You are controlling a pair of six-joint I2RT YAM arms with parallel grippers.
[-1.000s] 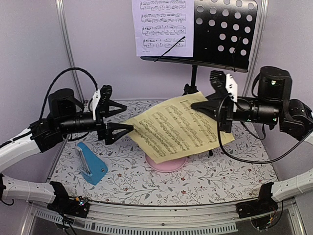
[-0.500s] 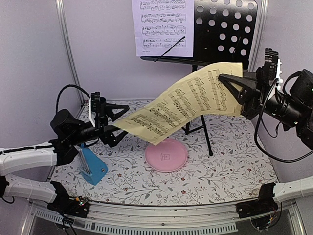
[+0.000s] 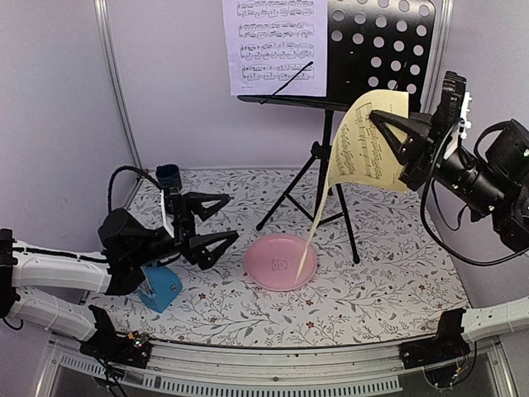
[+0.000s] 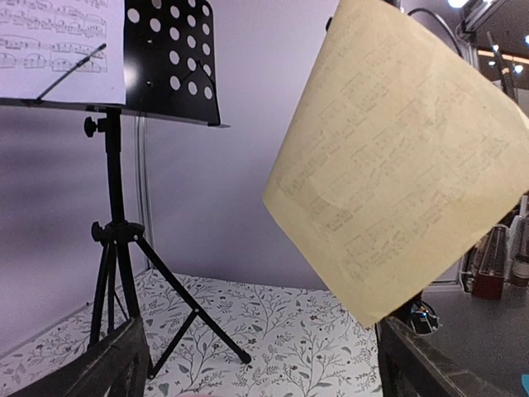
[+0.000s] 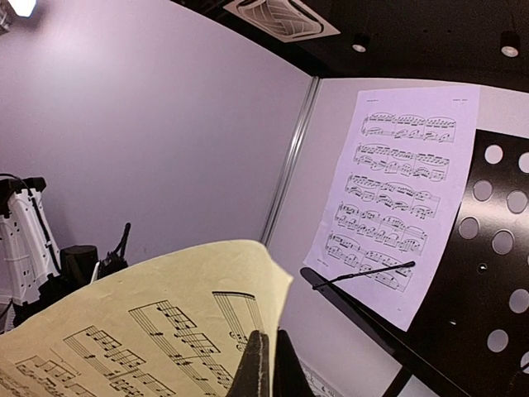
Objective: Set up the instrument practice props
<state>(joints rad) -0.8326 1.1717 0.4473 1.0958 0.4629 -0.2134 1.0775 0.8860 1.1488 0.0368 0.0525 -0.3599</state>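
The right gripper (image 3: pixel 387 132) pinches the yellow sheet (image 3: pixel 357 145) by its top, hanging it ready for the bare half of the stand (image 3: pixel 376 58) (the lilac sheet (image 3: pixel 277 45) fills the other); the left gripper (image 3: pixel 220 222) gapes wide, empty.

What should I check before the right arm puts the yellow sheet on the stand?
1. Right gripper shut on yellow sheet: ok.
2. Left gripper open, off the sheet: ok.
3. Bare desk space on music stand beside lilac sheet: ok.
4. Sheet flat: not ok, it curls and droops.
5. Sheet's low corner clear of pink plate: cannot tell.
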